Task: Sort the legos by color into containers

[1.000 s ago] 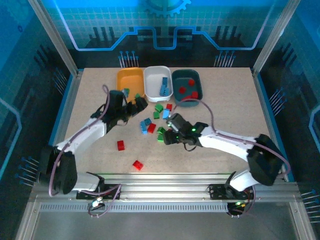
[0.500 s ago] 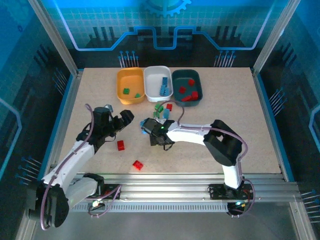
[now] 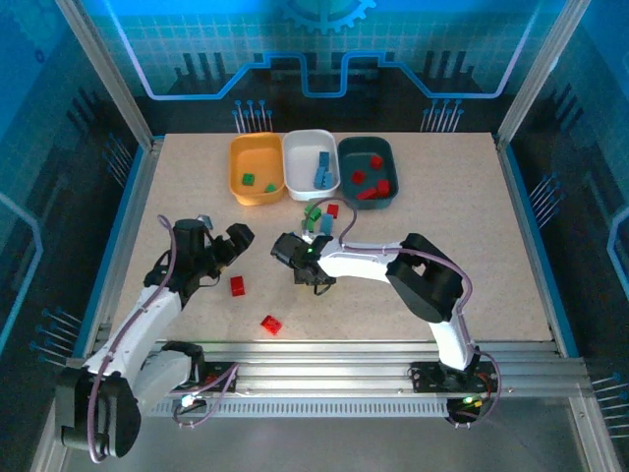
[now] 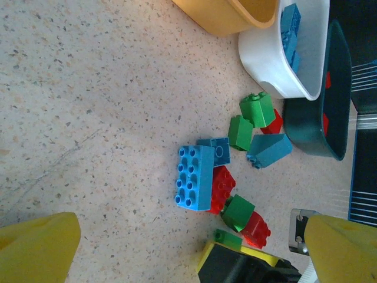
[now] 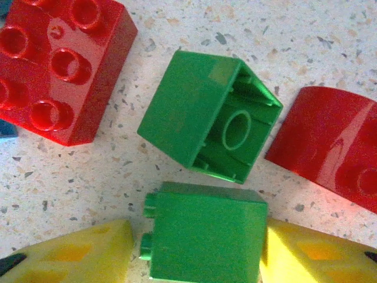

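Where legos crowd centre, bare table right.

**Speckled beige counter bearing three trays and loose legos**

Three containers are set side by side along the far edge: an orange-yellow tray, a white tray and a dark teal tray. Just in front of the white and teal trays a cluster of bricks is scattered on the bare surface. A wide blue brick is laid on its side against a red brick, and two green bricks are seen touching, with a blue sloped piece beside them. A tipped green brick is shown hollow side out. A lone red brick and a second lone red brick are found well apart, nearer the front left.
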Controlling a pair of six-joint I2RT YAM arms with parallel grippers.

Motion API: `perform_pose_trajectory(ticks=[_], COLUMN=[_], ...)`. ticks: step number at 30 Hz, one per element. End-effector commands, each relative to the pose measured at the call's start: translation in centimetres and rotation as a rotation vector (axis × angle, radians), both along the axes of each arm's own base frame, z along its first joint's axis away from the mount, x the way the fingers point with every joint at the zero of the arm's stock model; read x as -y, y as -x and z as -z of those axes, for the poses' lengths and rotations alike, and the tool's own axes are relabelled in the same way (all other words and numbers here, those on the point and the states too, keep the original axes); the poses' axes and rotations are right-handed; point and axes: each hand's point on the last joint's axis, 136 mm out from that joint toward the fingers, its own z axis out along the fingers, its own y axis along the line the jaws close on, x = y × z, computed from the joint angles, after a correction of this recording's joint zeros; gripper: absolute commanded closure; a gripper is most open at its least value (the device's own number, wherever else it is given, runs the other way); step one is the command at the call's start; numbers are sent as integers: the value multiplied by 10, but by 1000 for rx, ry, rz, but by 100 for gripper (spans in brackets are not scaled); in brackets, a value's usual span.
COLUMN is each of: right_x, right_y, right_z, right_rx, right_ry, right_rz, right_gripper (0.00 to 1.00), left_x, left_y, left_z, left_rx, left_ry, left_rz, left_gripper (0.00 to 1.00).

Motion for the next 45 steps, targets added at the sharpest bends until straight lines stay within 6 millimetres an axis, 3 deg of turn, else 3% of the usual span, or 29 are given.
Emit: perform_pose_trajectory(ticks=[1,8,12,15,19,23,28,33,38,41,45], right_x=[14,12,-1,-16,-47,-78,-103,-119,-118,-121,-124], right_y=[-8,0,10,0,-36,-94,-161,-209,-238,-242,-240], right_z=[10,-22,-62,-92,-114,-127,-113,-98,-100,-108,-125], right_rx=[30,105,181,237,278,302,290,282,317,349,376], right_ry=[67,44,8,-29,-95,-199,-240,-266,-309,-320,-334], right_rz=[36,-20,-100,-163,-278,-387,-471,-512,-502,-517,-533], right_gripper=[52,57,57,57,57,57,57,57,54,33,24], left_x=[-1,-5,-9,-17,-24,-21,-15,-8,-5,-5,-3], left_y=[5,7,11,17,26,29,29,25,26,25,23], left_z=[3,4,6,15,32,42,42,36,29,24,17], left_rx=[2,-5,-18,-74,-158,-196,-185,-147,-124,-105,-85], left_ry=[0,16,10,13,52,92,123,135,129,126,126], left_rz=[28,14,-5,-57,-114,-115,-84,-30,2,13,24], left_gripper=[1,1,1,1,1,1,1,1,1,1,1])
